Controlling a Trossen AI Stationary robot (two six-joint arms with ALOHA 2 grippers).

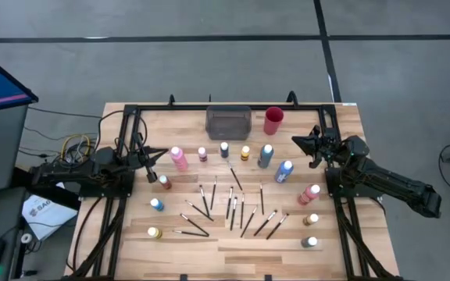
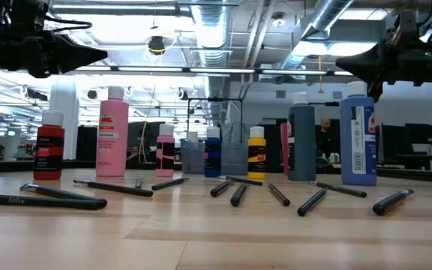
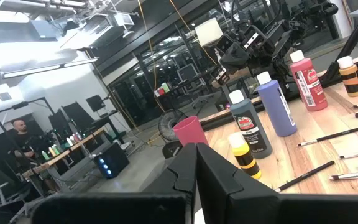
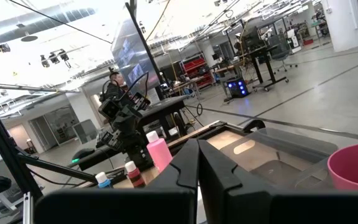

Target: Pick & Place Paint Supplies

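While nothing is yet held, the task is judged to stand at its very start, with every supply still on the table. At the left edge, the left gripper (image 1: 157, 155) is held above the wood with its jaws pressed together, empty, pointing toward a tall pink bottle (image 1: 179, 158) just beside it. Across the middle, the paint bottles (image 1: 244, 153) are stood in a loose arc, and the brushes (image 1: 233, 207) are scattered flat on the near side of them, several close to one another. At the far edge, the grey tray (image 1: 228, 122) and the red cup (image 1: 273, 120) are set side by side, both apparently unfilled. At the right, the right gripper (image 1: 301, 142) is likewise raised, jaws pressed together on nothing, near a blue bottle (image 1: 284, 172). For the next move, one pair of jaws would need to be spread, lowered around a bottle's body or over a brush handle, and closed. The thin brushes are judged the harder pick.
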